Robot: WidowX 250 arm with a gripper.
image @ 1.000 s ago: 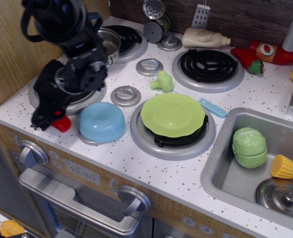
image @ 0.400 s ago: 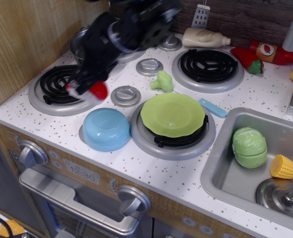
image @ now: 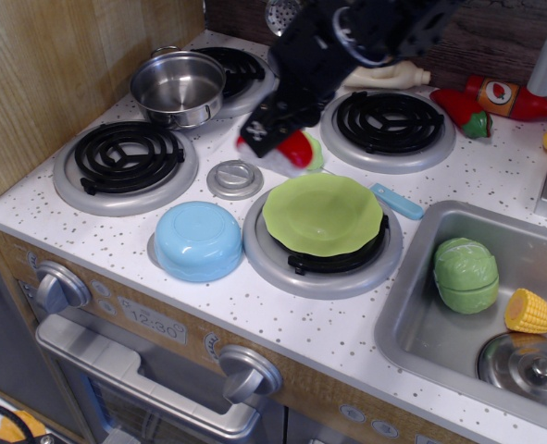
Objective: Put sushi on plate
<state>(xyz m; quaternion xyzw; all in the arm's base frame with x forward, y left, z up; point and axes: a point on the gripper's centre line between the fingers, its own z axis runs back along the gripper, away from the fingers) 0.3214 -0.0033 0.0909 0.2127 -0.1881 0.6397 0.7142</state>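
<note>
My gripper [image: 278, 146] is shut on the sushi [image: 293, 149], a small piece with a glossy red top over white. It hangs in the air above the stove, just beyond the far left rim of the lime-green plate [image: 322, 214]. The plate lies on the front middle burner [image: 321, 254] with nothing on it. My black arm reaches in from the top of the view and is blurred by motion.
A light-blue bowl [image: 198, 240] lies upside down left of the plate. A steel pot [image: 178, 87] stands at the back left. A green vegetable piece [image: 315, 155] sits behind the sushi. A sink [image: 412, 305] at the right holds a cabbage [image: 466, 275], corn [image: 530, 313] and a lid [image: 527, 367].
The gripper picked the sushi up from the counter left of the bowl. It carried the sushi up and to the right, to just beyond the plate's far left rim.
</note>
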